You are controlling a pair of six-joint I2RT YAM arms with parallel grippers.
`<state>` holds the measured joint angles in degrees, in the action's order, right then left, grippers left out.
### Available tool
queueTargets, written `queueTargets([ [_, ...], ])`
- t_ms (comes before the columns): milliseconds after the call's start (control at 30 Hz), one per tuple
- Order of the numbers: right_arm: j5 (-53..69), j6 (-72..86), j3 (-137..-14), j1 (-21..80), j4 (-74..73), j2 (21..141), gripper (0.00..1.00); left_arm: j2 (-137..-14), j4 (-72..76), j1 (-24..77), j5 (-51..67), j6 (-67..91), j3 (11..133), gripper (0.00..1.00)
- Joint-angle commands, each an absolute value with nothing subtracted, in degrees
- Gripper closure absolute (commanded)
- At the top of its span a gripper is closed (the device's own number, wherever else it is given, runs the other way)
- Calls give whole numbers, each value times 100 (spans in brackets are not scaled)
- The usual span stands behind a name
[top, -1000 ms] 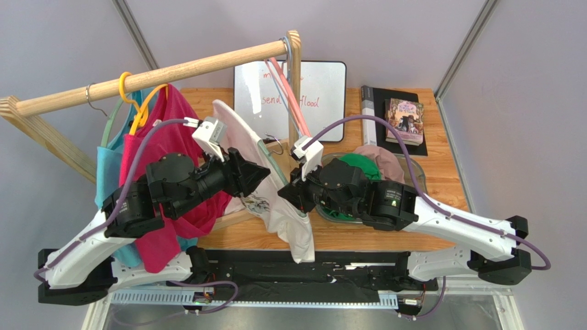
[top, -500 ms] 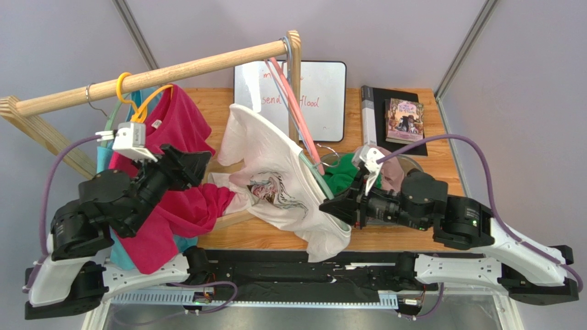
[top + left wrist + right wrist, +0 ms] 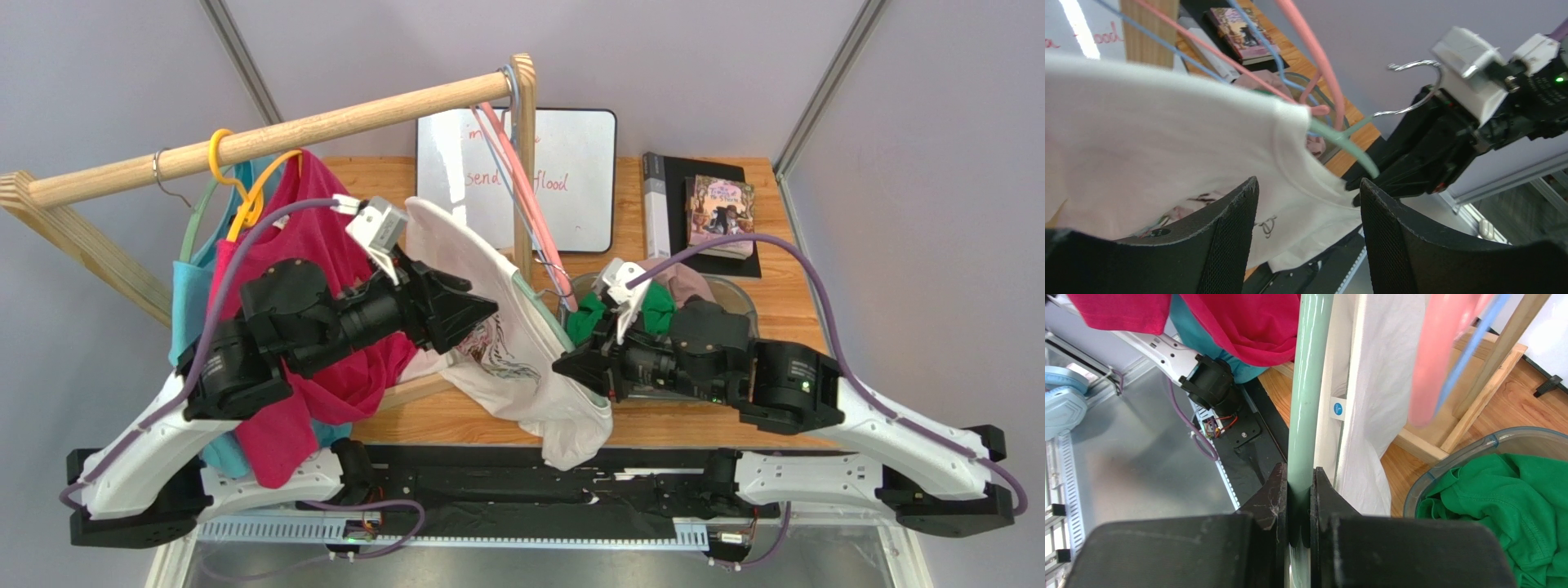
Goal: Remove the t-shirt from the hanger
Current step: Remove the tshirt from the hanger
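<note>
A: OK, room first, quick.
B: Grey panel walls on all sides. Wooden table [image 3: 795, 312], arm bases along its near edge. A wooden rail [image 3: 307, 129] runs slantwise overhead at the left.
A: On the table?
B: Whiteboard [image 3: 577, 153] at the back with red writing, book [image 3: 719, 214] to its right, clear tub [image 3: 1475, 446] with a green garment [image 3: 1511, 502] in it, near the right arm.
A: On the rail?
B: Magenta shirt [image 3: 307, 208] on a yellow hanger, teal garment [image 3: 190, 294] behind it. Pink hanger [image 3: 521, 172] at the rail's right end.
A: Task item?
B: White t-shirt [image 3: 515, 355], graphic print, in the air between the two arms above the table's near edge, still draped on the green hanger [image 3: 1309, 386]. One sleeve hangs past the table edge.
A: Right gripper [image 3: 1296, 478]?
B: Clamped tight on the green hanger's bar. The t-shirt's cloth lies just beside those fingers, on the far side of the bar; cannot tell if it touches them.
A: Left gripper [image 3: 1308, 184]?
B: Fingers spread wide, nothing pinched. From the left wrist view the t-shirt's shoulder and collar stretch across just ahead of the fingertips, filling the gap; the hanger end pokes out of the cloth toward the right gripper.
A: Touching?
B: Can't tell from either view.
</note>
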<state>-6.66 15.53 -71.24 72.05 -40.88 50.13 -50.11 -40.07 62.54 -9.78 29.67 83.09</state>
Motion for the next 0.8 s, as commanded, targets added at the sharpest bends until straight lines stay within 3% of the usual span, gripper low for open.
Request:
queueTargets([
  [0,-774,1389,-7646,7181,-3401,5282,100,-5537,-3639,6240,-246,2637,8543,33],
  [133,-616,1406,-7769,7181,-3305,5440,100,-5730,-3919,6232,-921,2654,8674,33],
  [200,-606,1415,-7787,7172,-3296,5484,100,-5818,-4174,6240,-1185,2672,8798,39],
  [533,-571,1441,-7805,7181,-3287,5555,100,-5677,-4648,6240,-1608,2830,8719,46],
  [767,-448,1503,-7857,7181,-3270,5572,100,-6126,-4931,6240,-2381,2909,9202,39],
])
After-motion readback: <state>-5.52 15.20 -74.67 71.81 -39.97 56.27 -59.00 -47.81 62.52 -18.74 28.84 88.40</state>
